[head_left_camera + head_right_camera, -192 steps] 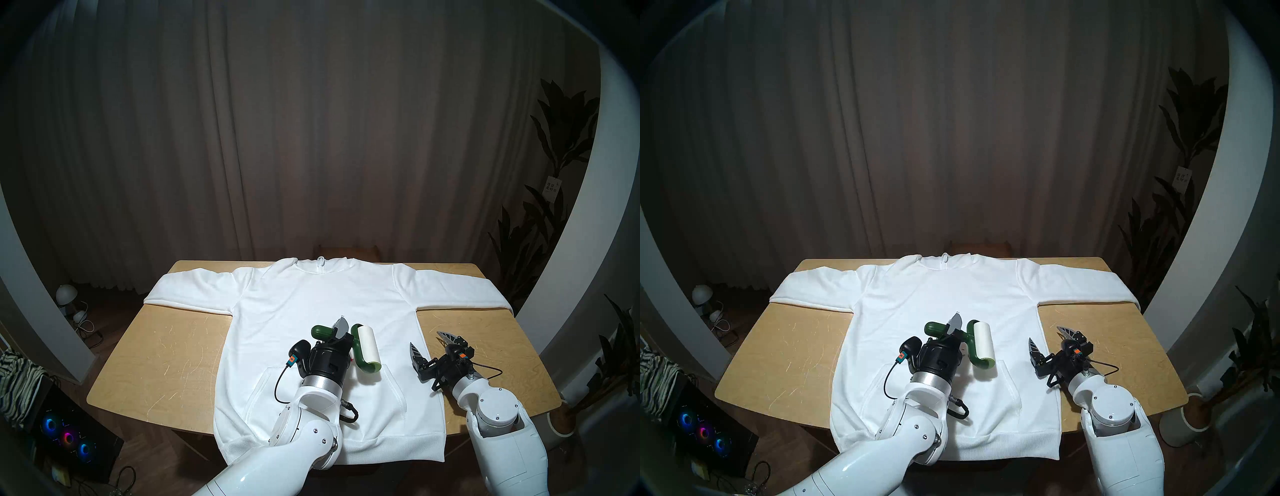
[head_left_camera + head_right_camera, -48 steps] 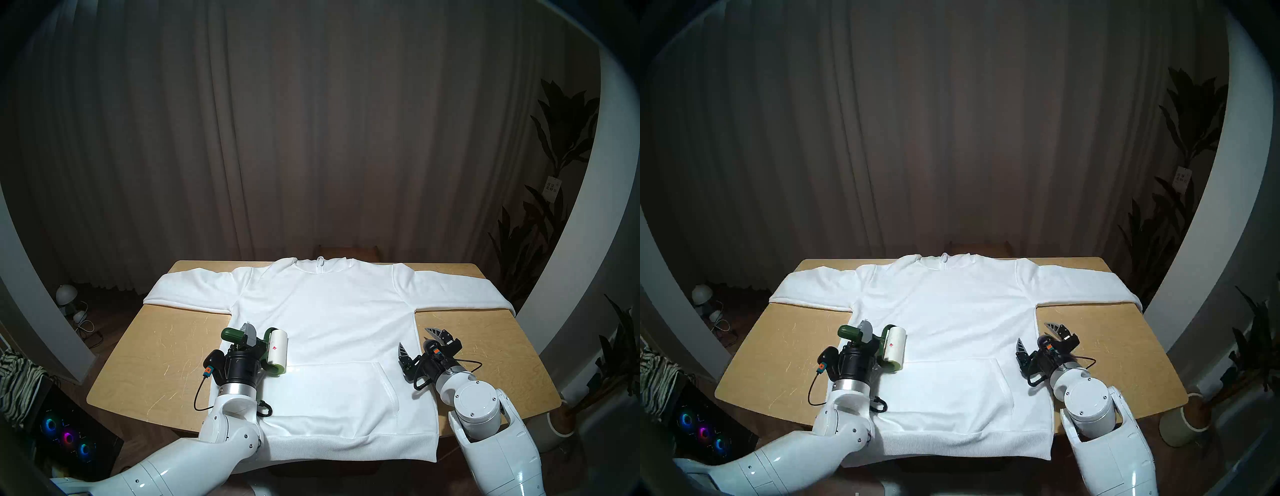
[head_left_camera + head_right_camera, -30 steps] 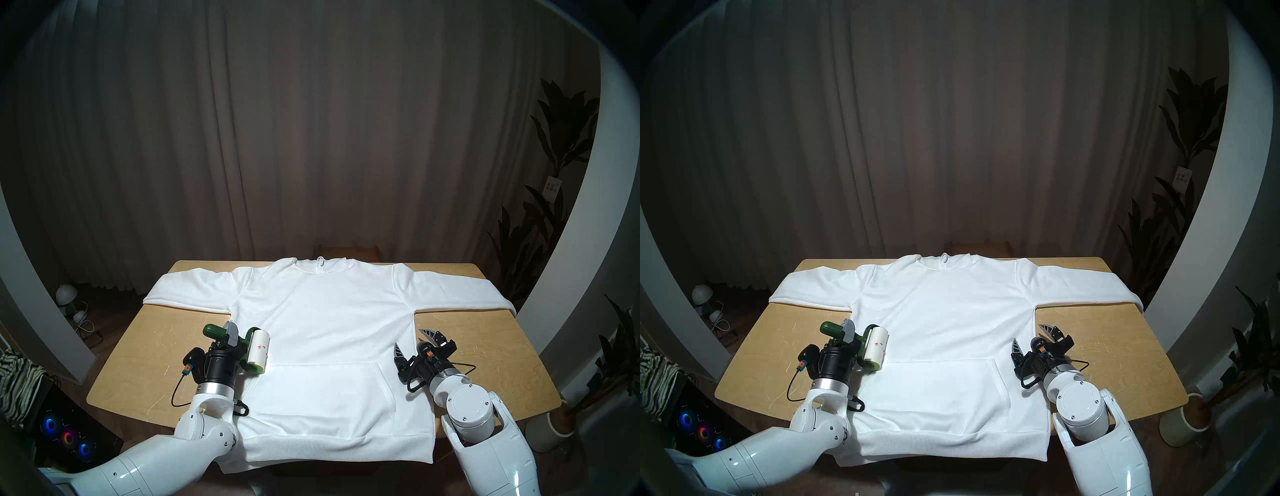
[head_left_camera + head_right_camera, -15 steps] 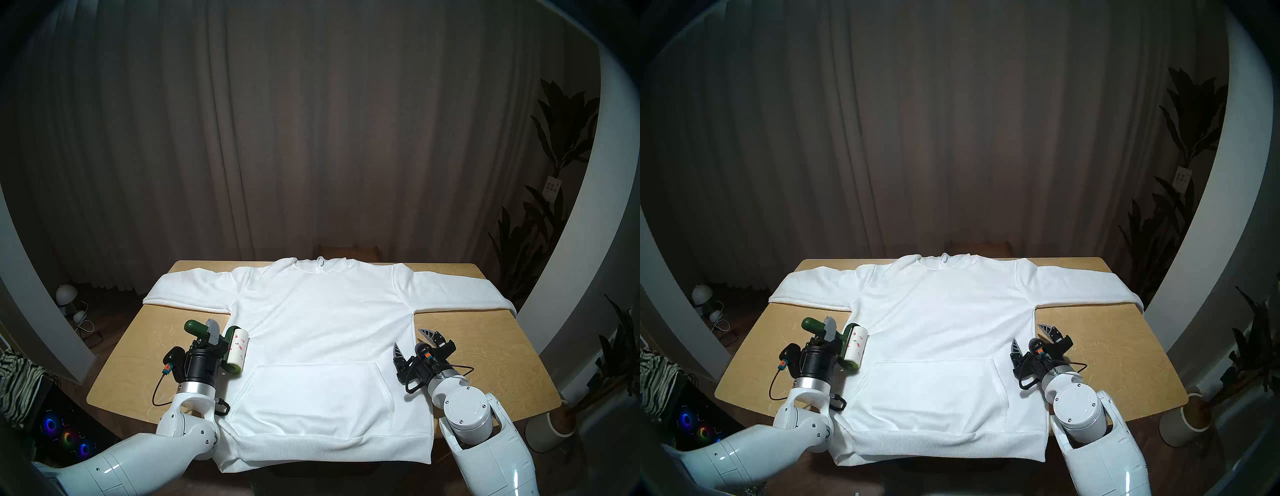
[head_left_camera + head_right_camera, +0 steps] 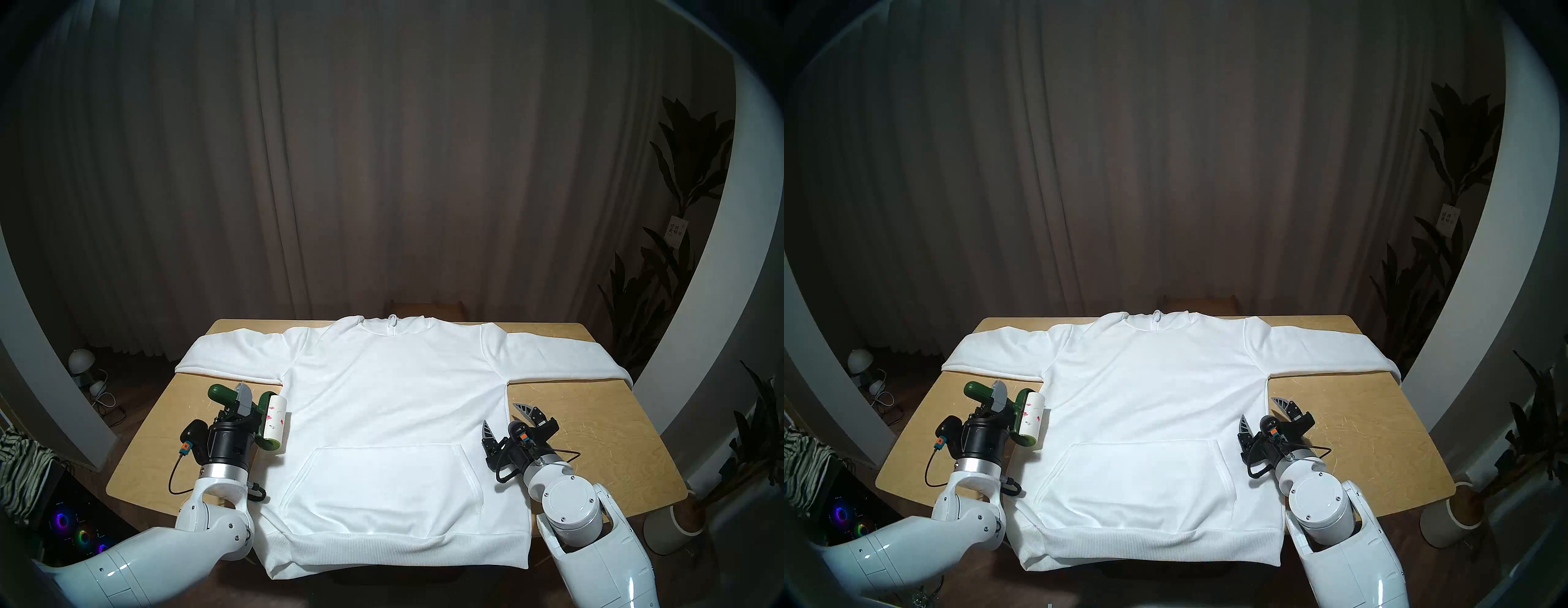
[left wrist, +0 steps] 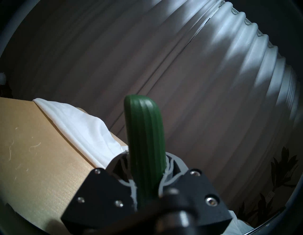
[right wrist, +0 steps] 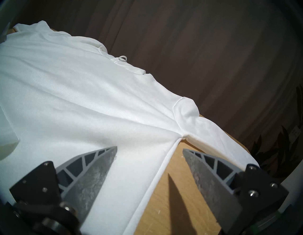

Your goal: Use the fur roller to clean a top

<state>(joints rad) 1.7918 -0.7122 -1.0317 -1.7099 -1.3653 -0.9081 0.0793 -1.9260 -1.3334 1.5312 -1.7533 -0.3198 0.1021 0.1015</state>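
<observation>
Head stereo left shows the left gripper (image 5: 244, 401) clamped tight on the dark green handle of the fur roller (image 5: 271, 420), whose white, pink-flecked cylinder hangs just beside the top's (image 5: 399, 407) left edge. Right gripper (image 5: 505, 418) stands wide open and empty over the top's right side seam on the table (image 5: 594, 429).

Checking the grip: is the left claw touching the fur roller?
Touching. The left wrist view shows the left claw shut on the fur roller handle.
</observation>
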